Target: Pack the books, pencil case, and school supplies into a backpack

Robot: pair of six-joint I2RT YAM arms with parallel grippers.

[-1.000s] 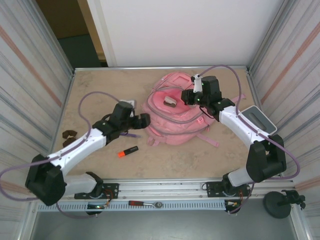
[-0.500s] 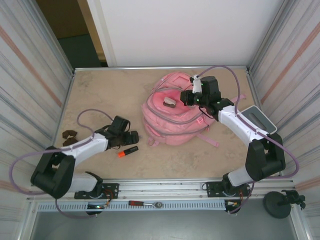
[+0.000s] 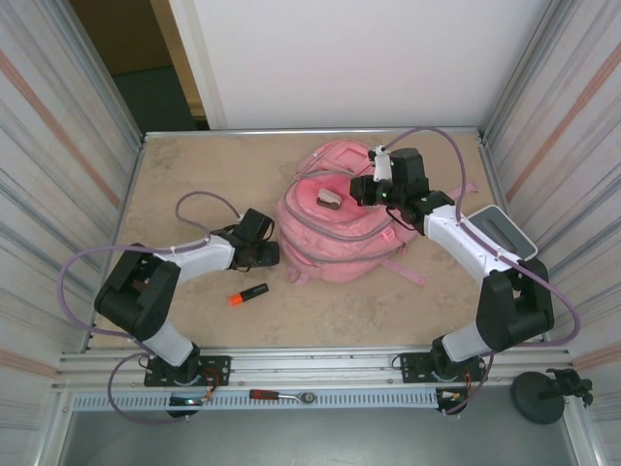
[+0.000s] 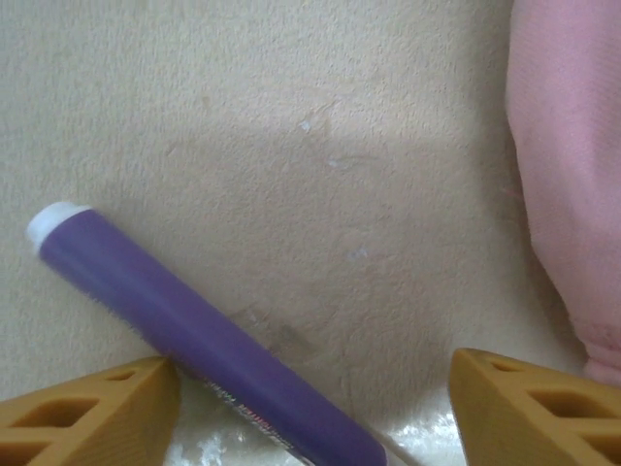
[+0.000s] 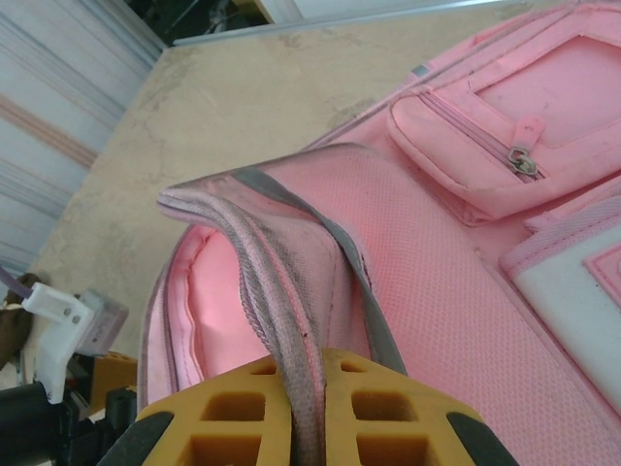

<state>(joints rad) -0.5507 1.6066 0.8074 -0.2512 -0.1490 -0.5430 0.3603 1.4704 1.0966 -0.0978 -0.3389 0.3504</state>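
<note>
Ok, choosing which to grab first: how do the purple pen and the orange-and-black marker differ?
The purple pen lies between the left gripper's open fingers beside the backpack; the marker lies alone in the open. The pen is purple with a white tip; the marker is orange and black. Both lie flat on the table.

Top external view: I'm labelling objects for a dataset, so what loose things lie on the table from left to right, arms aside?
Going rightward: orange-and-black marker → pink backpack → grey-white box.
</note>
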